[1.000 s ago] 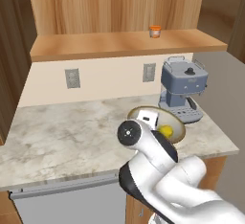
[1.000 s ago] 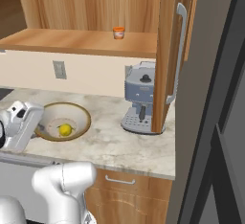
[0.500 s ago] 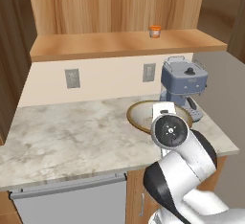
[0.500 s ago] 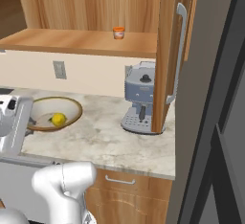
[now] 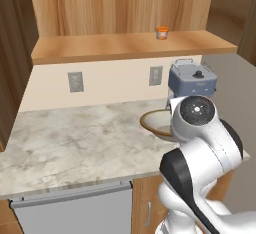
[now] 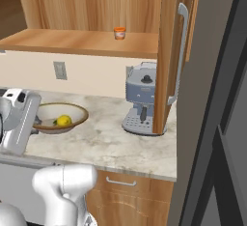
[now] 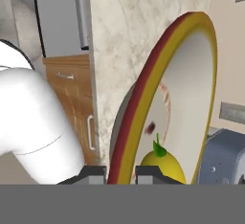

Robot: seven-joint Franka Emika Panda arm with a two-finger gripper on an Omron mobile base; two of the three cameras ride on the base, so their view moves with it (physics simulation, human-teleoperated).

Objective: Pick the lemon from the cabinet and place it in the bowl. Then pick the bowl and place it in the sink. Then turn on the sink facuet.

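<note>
The bowl (image 6: 72, 111) is held up above the marble counter beside the coffee machine, and the yellow lemon (image 6: 63, 120) lies inside it. In the hand view my gripper (image 7: 120, 175) is shut on the bowl's brown and yellow rim (image 7: 143, 98), one fingertip on each side, with the lemon (image 7: 165, 166) just beyond. In the left base view my arm covers most of the bowl (image 5: 152, 123). The wood cabinet shelf (image 5: 100, 45) runs above. The sink and the sink facuet are out of view.
A small jar with an orange lid (image 5: 162, 32) stands on the shelf. A blue-grey coffee machine (image 6: 141, 102) is right of the bowl. An open cabinet door (image 6: 176, 51) with a long handle hangs beside it. Bare counter (image 5: 75, 143) stretches left of the bowl.
My arm has lifted the bowl, and its wrist now hides most of the bowl in the left base view. The bowl has shifted slightly with the lemon inside.
</note>
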